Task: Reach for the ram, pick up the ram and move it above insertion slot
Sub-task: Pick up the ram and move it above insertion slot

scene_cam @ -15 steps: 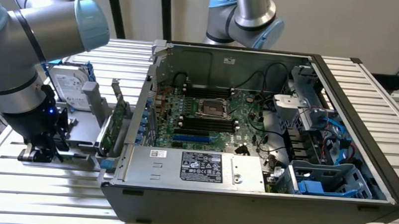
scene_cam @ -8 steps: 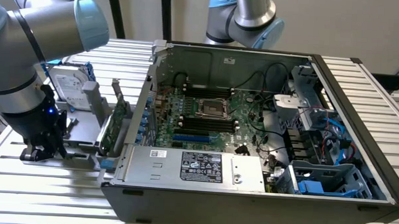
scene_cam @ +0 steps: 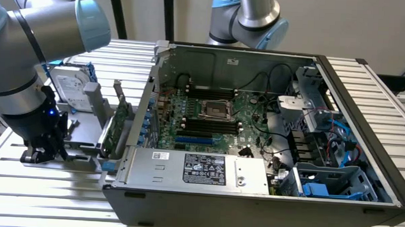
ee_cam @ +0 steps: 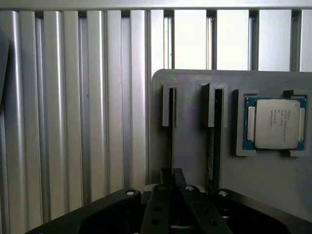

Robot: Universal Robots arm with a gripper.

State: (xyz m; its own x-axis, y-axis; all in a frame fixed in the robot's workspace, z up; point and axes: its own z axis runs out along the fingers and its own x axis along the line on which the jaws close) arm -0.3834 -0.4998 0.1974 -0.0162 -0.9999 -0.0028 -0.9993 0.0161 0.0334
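Tool (ee_cam: pixel 172 176) hangs low over the thin, dark-edged ram (ee_cam: pixel 171 129), which stands edge-on in a grey plastic holder (ee_cam: pixel 190 146) on the ribbed metal counter (ee_cam: pixel 73 122). Its jaws are nearly shut. An off-centre pinch could jam the ram in its slot or clip the neighbouring dark card (ee_cam: pixel 213 136).

The arm (scene_cam: pixel 22 51) has silver-grey round tubes and light blue joint caps. Its wrist is black, with a small blue light. The black gripper (ee_cam: pixel 173 179) has small round screws.
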